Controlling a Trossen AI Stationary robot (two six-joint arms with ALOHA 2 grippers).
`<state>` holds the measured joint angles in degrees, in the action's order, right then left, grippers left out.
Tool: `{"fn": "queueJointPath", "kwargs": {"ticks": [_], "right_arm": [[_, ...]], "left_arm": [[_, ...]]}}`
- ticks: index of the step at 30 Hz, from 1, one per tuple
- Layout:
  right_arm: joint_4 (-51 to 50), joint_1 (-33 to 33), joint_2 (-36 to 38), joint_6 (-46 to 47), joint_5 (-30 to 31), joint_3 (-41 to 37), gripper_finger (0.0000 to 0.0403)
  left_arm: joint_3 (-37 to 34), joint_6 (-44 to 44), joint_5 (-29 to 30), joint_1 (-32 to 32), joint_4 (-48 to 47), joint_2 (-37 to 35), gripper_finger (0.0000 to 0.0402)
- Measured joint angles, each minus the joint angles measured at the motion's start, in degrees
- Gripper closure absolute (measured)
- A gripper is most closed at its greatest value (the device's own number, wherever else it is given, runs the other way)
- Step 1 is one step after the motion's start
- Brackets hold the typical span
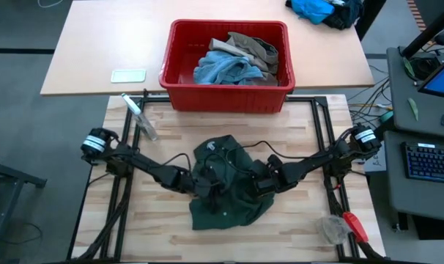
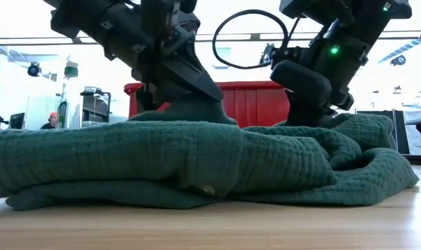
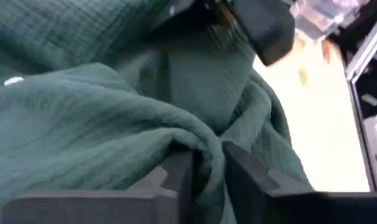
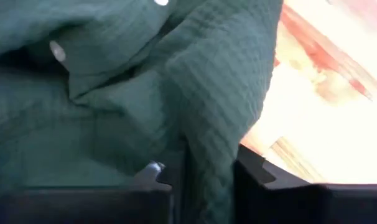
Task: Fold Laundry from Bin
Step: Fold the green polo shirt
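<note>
I see the dark green shirt [image 1: 226, 187] crumpled on the wooden surface [image 1: 171, 231] just in front of the red bin [image 1: 228, 95], which holds the light blue denim [image 1: 220, 70] and a khaki piece [image 1: 253, 45] (both heaped inside). My left claw [image 3: 204, 171] sits low on the shirt with a fold of green cloth pinched between its fingers [image 3: 176, 177]. My right claw [image 4: 207, 174] does likewise, a ridge of the same fabric clamped between its fingers [image 4: 257, 171].
</note>
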<state>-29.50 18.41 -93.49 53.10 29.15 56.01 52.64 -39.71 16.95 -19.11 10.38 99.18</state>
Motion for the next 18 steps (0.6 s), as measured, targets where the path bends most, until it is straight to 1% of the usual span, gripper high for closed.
{"fn": "queueJointPath", "kwargs": {"ticks": [3,5,9,11,14,18], "right_arm": [[0.09,0.00,0.00,0.39,0.79,0.00,0.0284],[0.19,0.01,0.00,0.44,0.87,-0.01,0.0266],[0.27,0.09,0.00,0.43,0.89,0.00,0.0232],[0.33,0.09,-0.02,0.41,0.89,0.00,0.0219],[0.76,0.09,-0.02,0.37,0.91,-0.02,0.0202],[1.82,0.09,-0.04,0.32,0.93,0.00,0.0187]], "left_arm": [[-0.02,-1.08,-0.03,-0.01,-2.06,-1.25,0.0286],[0.00,-3.59,-0.02,0.00,-5.59,-2.44,0.0262],[0.00,-9.67,0.01,0.00,-17.32,-5.38,0.0218],[0.00,-10.68,0.32,-0.02,-23.17,-6.87,0.0200],[0.00,-10.98,1.64,-0.02,-29.84,-8.36,0.0179],[-0.01,-11.42,2.23,0.08,-35.54,-9.00,0.0168]]}}
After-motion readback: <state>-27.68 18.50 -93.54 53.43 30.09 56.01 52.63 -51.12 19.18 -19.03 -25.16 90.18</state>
